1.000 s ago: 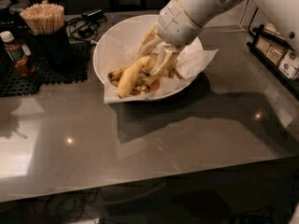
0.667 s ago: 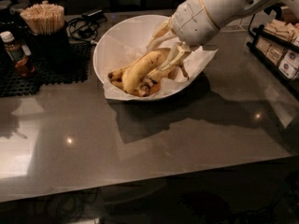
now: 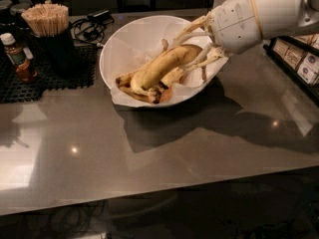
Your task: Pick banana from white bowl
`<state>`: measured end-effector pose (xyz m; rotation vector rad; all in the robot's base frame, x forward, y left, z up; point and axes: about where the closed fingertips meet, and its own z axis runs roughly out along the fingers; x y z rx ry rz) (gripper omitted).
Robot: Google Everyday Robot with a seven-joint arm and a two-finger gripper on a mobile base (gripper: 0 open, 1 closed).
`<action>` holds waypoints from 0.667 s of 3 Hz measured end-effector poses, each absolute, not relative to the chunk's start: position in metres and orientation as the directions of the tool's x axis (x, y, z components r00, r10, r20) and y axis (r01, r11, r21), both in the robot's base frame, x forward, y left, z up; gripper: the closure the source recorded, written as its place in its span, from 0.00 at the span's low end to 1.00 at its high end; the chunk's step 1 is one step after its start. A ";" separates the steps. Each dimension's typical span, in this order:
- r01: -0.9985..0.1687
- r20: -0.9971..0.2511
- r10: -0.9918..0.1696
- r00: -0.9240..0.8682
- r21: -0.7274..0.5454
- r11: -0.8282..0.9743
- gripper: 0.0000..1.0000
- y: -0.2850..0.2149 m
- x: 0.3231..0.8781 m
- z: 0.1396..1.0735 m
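Note:
The white bowl (image 3: 124, 39), lined with crinkled paper, stands at the back middle of the grey counter. The banana (image 3: 159, 68), large, thick and yellow with a dark end at lower left, lies slanted in it, its right end raised. My gripper (image 3: 188, 46) comes in from the right over the bowl, with its pale fingers (image 3: 185, 31) closed around the banana's upper right end. Smaller bananas (image 3: 132, 91) lie under and beside the banana, partly hidden by it.
A black cup of wooden sticks (image 3: 47, 21) and a brown sauce bottle (image 3: 20, 59) stand on a black mat (image 3: 55, 76) at the back left. Cables (image 3: 89, 26) lie behind the bowl. A rack with packets (image 3: 299, 59) stands at the right edge.
My gripper has drawn back to the right and up with the banana's right end in it. The banana has tilted and slid toward the bowl's right side.

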<state>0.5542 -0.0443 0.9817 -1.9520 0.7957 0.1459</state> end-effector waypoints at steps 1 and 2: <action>-0.496 -0.340 -0.471 0.814 -0.829 -0.258 1.00 -0.055 0.530 1.013; -0.406 -0.233 -0.502 0.833 -0.873 -0.269 1.00 -0.056 0.501 1.053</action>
